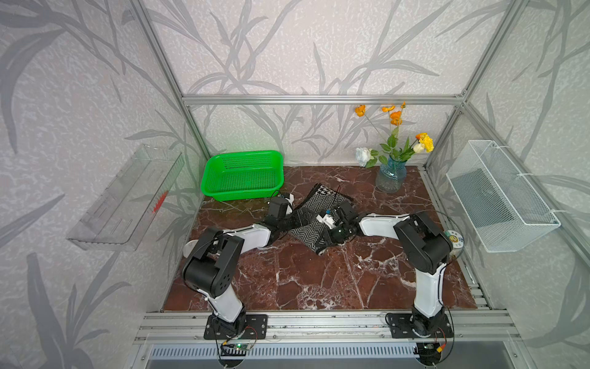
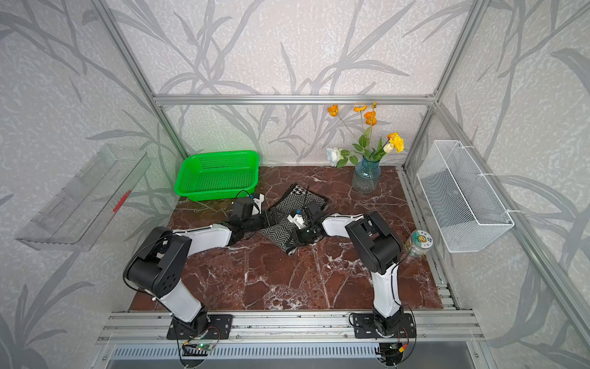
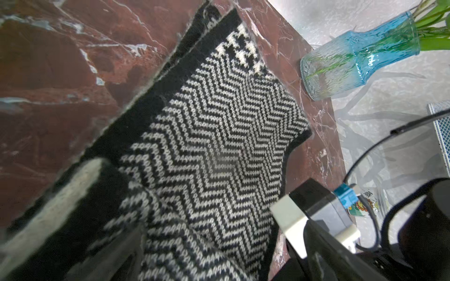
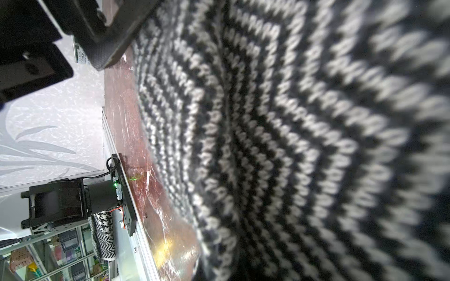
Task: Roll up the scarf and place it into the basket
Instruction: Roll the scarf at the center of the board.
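The black-and-white scarf (image 1: 319,199) (image 2: 297,199) lies folded in the middle of the marble table, zigzag face up, with a houndstooth corner at its far end. The empty green basket (image 1: 242,195) (image 2: 217,196) stands at the back left. My left gripper (image 1: 301,220) (image 2: 274,217) is open at the scarf's left side, and a rolled fold of scarf (image 3: 219,133) sits between its fingers (image 3: 114,250). My right gripper (image 1: 324,238) (image 2: 295,238) is at the near right edge, shut on the scarf. The knit (image 4: 292,146) fills most of the right wrist view.
A blue glass vase of flowers (image 1: 391,175) (image 3: 353,60) stands at the back right. A small lidded jar (image 2: 419,244) sits by the right arm. A white wire basket (image 1: 501,198) hangs on the right wall. A clear tray (image 1: 127,198) hangs on the left wall.
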{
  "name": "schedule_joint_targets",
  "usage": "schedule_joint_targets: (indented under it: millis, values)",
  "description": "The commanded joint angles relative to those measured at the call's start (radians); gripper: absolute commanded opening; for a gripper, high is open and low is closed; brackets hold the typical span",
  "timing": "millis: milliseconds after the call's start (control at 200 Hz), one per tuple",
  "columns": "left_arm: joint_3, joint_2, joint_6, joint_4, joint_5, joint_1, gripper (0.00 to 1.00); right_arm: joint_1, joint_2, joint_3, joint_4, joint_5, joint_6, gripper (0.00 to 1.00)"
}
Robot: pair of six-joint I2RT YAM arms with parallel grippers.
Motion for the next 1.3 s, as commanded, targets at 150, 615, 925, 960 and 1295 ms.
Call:
schedule_joint_targets:
  millis: [150, 615, 925, 960, 1295]
  values:
    - [-0.015, 0.080, -0.045, 0.038, -0.061, 0.006, 1.00, 0.013, -0.176, 0.000, -0.189, 0.286, -0.109, 0.40]
    - [0.041, 0.108, -0.082, -0.014, -0.029, 0.012, 0.99, 0.411, -0.377, 0.046, -0.260, 1.095, -0.409, 0.99]
    - [0.057, 0.110, -0.115, -0.012, 0.007, 0.012, 0.99, 0.478, -0.220, 0.115, -0.289, 1.153, -0.446, 0.99]
    - [0.060, 0.110, -0.117, -0.014, 0.011, 0.012, 0.99, 0.485, -0.192, 0.132, -0.304, 1.180, -0.443, 0.99]
    - [0.085, 0.103, -0.121, -0.045, 0.023, 0.013, 0.99, 0.533, -0.041, 0.181, -0.327, 1.249, -0.440, 0.97]
